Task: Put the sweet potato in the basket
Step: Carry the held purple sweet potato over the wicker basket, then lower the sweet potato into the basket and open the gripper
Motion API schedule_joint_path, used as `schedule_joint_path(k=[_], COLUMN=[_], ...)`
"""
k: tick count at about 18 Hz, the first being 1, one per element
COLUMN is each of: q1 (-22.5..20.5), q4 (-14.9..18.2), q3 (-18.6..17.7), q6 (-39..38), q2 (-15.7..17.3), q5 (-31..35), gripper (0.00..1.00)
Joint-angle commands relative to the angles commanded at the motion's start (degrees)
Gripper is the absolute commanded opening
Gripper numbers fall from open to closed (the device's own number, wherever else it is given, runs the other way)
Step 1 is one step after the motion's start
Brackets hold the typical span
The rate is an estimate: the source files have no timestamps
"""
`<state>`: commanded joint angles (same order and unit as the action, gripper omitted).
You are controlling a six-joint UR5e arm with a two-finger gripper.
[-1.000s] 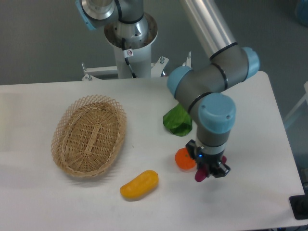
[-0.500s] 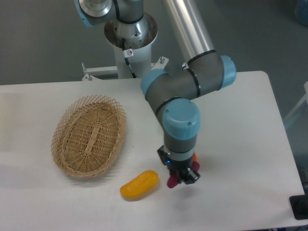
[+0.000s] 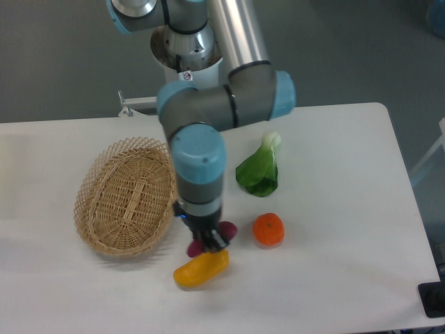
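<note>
**Camera view: sweet potato held in the gripper, just right of the basket**

Camera view from the front shows a white table [image 3: 348, 278] with the basket [image 3: 128, 197] on its left part. The basket is oval, woven, light tan, and its inside shows only wicker.

Just to the right of the basket, near its lower right rim, hangs the gripper [image 3: 206, 244] of the arm [image 3: 198, 163]. The two fingers are closed around the sweet potato [image 3: 225, 230], which shows as a magenta-purple piece on both sides of the fingers. The sweet potato is outside the basket, close to its rim but apart from it. It is lifted off the table.

Directly below the gripper, also right of the basket, lies a yellow-orange vegetable [image 3: 201, 270] on the table. The fingertips overlap its upper edge in this view; whether they touch it I cannot tell.

Farther right of the basket sits a round orange fruit [image 3: 268, 229], near the sweet potato but not touching it. Above the fruit lies a green leafy vegetable [image 3: 259, 170] with a pale stem, well apart from the basket.
</note>
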<state>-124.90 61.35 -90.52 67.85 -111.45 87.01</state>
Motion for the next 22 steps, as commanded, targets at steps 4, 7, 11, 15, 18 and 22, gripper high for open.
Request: schedule_joint_path(k=[4,7,11,15,18,22], q1=[3.08,4.57,6.68,7.66,7.57,7.83], q4=[-0.44,-1.67,-3.41,-7.11,-7.73,-9.75], q3=[-3.6,-6.15,-11.33,-19.31,-24.6,-24.79], q6=[0.52,0.53,0.18,1.14,4.74,4.22], q2=[1.5,1.67,2.73,6.41,9.93,9.5], q5=[-1.5,-1.41,-1.41,-1.41,-1.41,-1.41], gripper=[0.38,0.38,0.38,0.38,0.39,0.52])
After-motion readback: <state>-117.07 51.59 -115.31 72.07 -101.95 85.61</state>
